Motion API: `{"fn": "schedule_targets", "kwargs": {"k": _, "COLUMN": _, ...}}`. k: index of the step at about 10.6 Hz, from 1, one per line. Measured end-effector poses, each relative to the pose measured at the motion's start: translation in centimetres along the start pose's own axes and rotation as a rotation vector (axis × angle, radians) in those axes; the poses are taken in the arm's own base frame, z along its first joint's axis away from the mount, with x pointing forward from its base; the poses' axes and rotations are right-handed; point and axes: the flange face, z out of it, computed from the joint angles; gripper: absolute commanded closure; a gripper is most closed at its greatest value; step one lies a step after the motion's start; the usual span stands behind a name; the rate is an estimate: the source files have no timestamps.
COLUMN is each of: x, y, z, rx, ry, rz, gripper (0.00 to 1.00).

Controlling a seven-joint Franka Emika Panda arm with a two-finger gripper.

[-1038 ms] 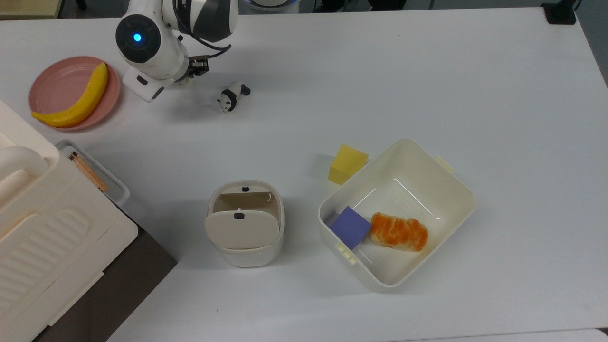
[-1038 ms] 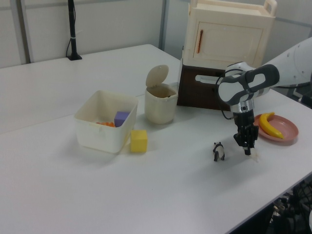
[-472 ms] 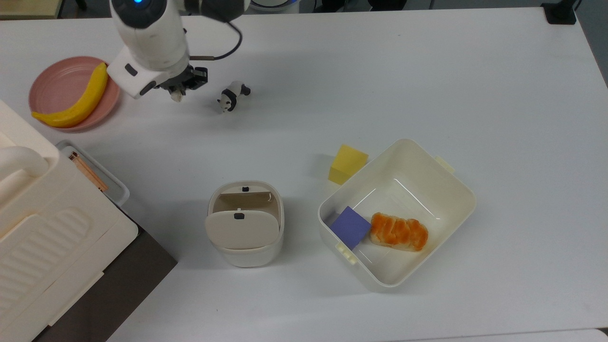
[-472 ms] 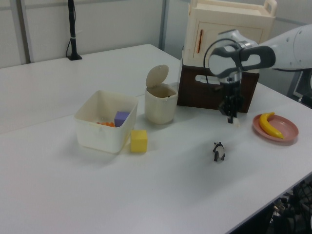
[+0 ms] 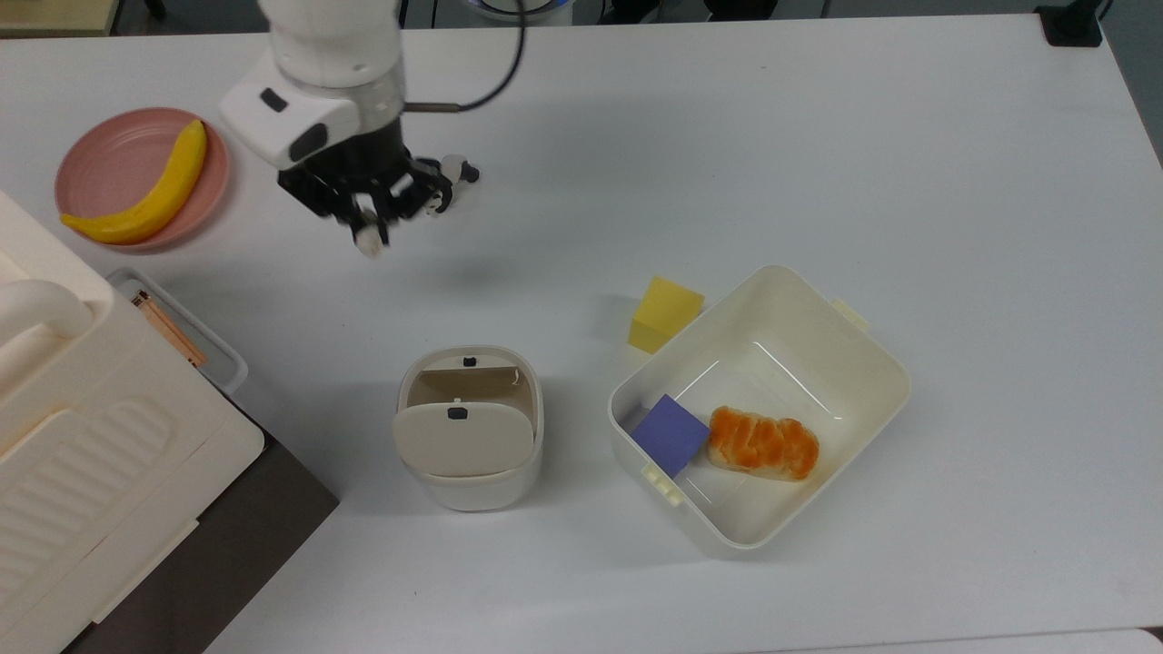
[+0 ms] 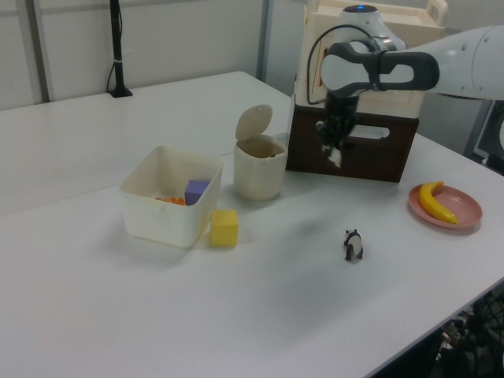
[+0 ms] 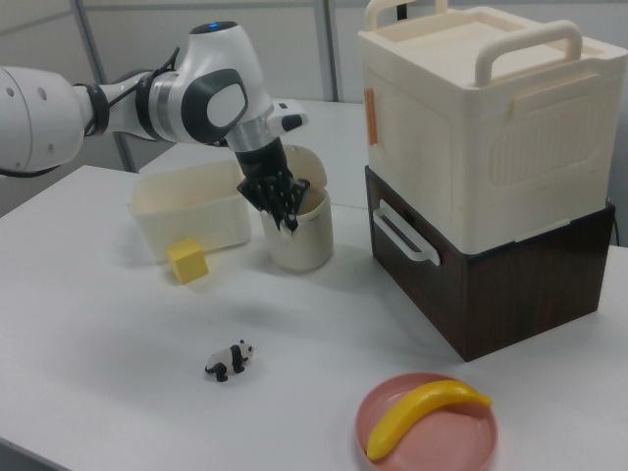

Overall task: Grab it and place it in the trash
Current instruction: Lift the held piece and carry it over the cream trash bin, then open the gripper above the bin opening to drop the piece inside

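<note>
While the wad [image 5: 368, 242] was gripped by the fingers [image 5: 372, 227] and held above the bench, short of the bin [image 5: 470, 427], the carry was judged underway; travel over the open flap, then release, was called for.

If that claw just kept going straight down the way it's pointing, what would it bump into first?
Probably bare white table. The gripper points downward, holding the crumpled paper wad aloft, short of the trash bin. The panda toy stands off to one side, though depth is uncertain.
</note>
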Motion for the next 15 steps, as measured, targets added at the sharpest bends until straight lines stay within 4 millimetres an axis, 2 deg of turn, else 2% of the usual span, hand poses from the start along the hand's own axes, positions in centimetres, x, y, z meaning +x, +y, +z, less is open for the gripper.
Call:
{"fn": "schedule_targets", "kwargs": {"k": 3, "x": 3.3, "y": -4.2, "z": 0.3, "rx": 0.009, "ry": 0.188, "rz": 0.032, "gripper": 0.79}}
{"fn": "schedule_targets", "kwargs": {"k": 4, "x": 4.2, "y": -5.0, "z": 0.3, "rx": 0.014, "ry": 0.249, "rz": 0.044, "gripper": 0.73}}
{"fn": "schedule_targets", "kwargs": {"k": 6, "x": 5.8, "y": -5.8, "z": 0.2, "rx": 0.024, "ry": 0.386, "rz": 0.06, "gripper": 0.49}}
{"fn": "schedule_targets", "kwargs": {"k": 7, "x": 6.5, "y": -6.0, "z": 0.4, "rx": 0.029, "ry": 0.461, "rz": 0.066, "gripper": 0.41}}
{"fn": "schedule_targets", "kwargs": {"k": 8, "x": 7.0, "y": -6.1, "z": 1.1, "rx": 0.033, "ry": 0.512, "rz": 0.069, "gripper": 0.0}}
{"fn": "schedule_targets", "kwargs": {"k": 10, "x": 7.4, "y": -6.7, "z": 2.6, "rx": 0.04, "ry": 0.535, "rz": 0.066, "gripper": 0.0}}
{"fn": "schedule_targets", "kwargs": {"k": 11, "x": 7.5, "y": -7.3, "z": 2.8, "rx": 0.043, "ry": 0.534, "rz": 0.057, "gripper": 0.0}}
{"fn": "schedule_targets", "kwargs": {"k": 13, "x": 7.5, "y": -8.5, "z": 2.7, "rx": 0.05, "ry": 0.534, "rz": 0.042, "gripper": 0.0}}
{"fn": "schedule_targets", "kwargs": {"k": 15, "x": 6.9, "y": -8.5, "z": 1.9, "rx": 0.045, "ry": 0.463, "rz": 0.041, "gripper": 0.0}}
